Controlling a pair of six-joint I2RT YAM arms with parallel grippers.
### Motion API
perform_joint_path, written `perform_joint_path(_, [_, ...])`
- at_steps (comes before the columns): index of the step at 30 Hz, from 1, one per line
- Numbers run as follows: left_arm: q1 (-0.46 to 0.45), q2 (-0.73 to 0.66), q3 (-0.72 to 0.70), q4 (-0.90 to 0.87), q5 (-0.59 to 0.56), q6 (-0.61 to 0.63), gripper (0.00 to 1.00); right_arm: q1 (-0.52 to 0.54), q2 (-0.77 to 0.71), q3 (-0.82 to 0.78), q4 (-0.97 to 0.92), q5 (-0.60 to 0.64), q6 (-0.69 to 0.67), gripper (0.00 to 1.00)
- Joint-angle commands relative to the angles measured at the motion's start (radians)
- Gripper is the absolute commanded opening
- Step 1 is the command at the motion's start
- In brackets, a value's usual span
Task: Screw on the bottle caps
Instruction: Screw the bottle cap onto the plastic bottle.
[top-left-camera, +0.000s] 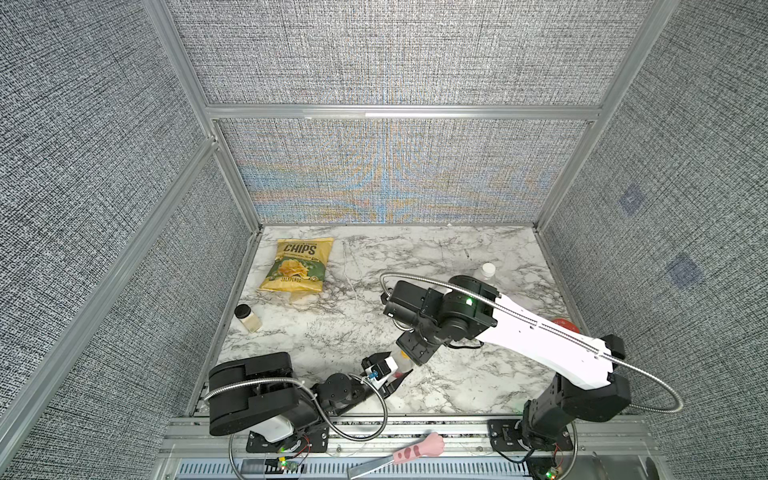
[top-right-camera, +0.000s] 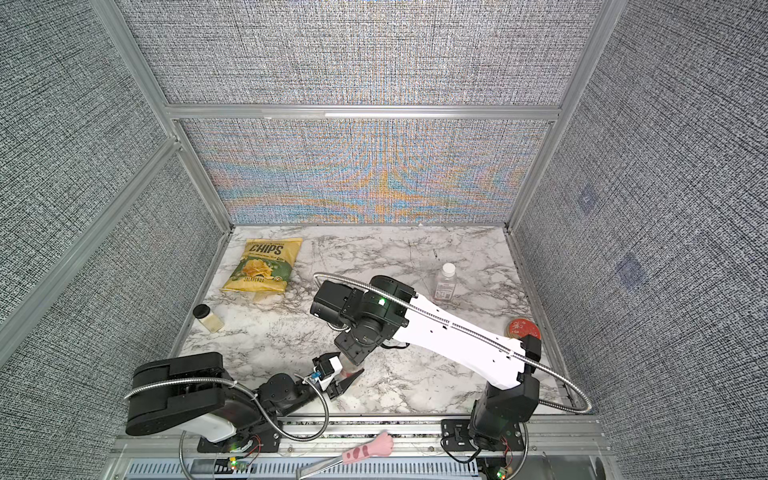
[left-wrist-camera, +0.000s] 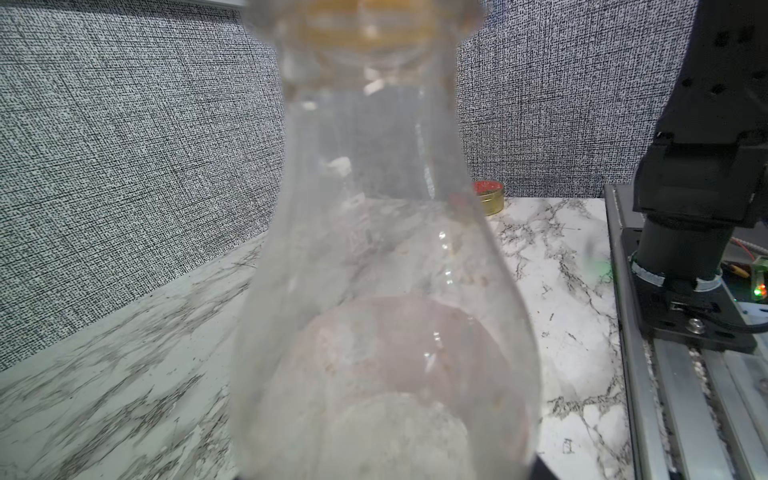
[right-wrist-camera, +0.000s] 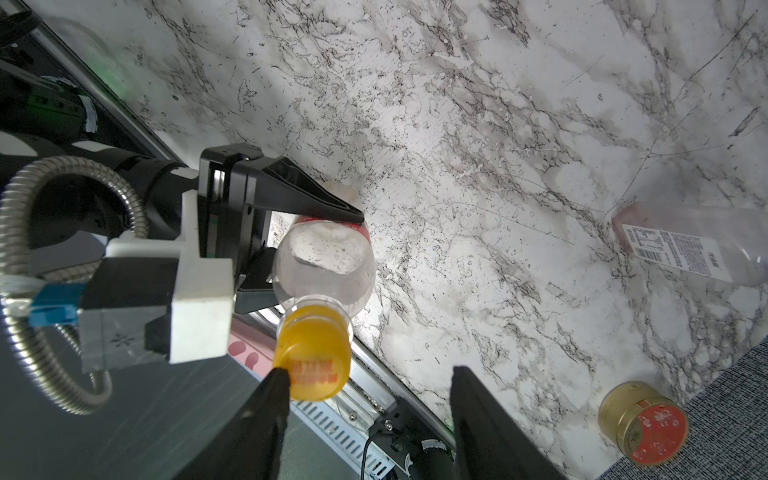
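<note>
- My left gripper (right-wrist-camera: 309, 257) jaws pinch the light, probably squashy clear plastic bottle (right-wrist-camera: 328, 266), near the counter (right-wrist-camera: 498, 166) front edge.
- My right gripper (right-wrist-camera: 370, 372) jaws stand spread by its orange-yellow screw cap (right-wrist-camera: 316, 361); I'd pinch its sides.

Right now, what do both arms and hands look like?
Left arm and right arm: black joints, white link shells, a ribbed silver conduit looping along each. Left hand and right hand: black wedge fingers; the left carries a white block with a blue connector.

Bright, even light; colour moiré ripples across the grey woven back wall (top-left-camera: 386, 174); up close, the clear round plastic bottle (left-wrist-camera: 374, 249) is blurred.
</note>
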Motion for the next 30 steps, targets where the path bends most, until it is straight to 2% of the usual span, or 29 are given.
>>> perform_joint_path(1, [-0.001,-0.005,0.001,0.066,0.003,0.000,0.56,0.001,0.002,0.028,-0.022,0.032,0.007,0.64])
perform_joint_path(7, [0.000,0.004,0.006,0.067,0.008,-0.002,0.56,0.009,0.010,0.075,-0.059,0.026,-0.013,0.65])
perform_joint_path(16, [0.000,-0.007,0.000,0.066,0.016,-0.003,0.56,0.075,-0.011,0.031,-0.057,-0.005,-0.083,0.65])
perform_joint_path(23, [0.000,-0.006,0.000,0.066,0.017,-0.003,0.56,0.078,0.006,0.018,-0.058,0.076,-0.062,0.65])
perform_joint_path(30, [-0.001,-0.014,-0.005,0.066,0.014,-0.005,0.56,0.057,0.024,0.025,-0.059,0.081,-0.062,0.65])
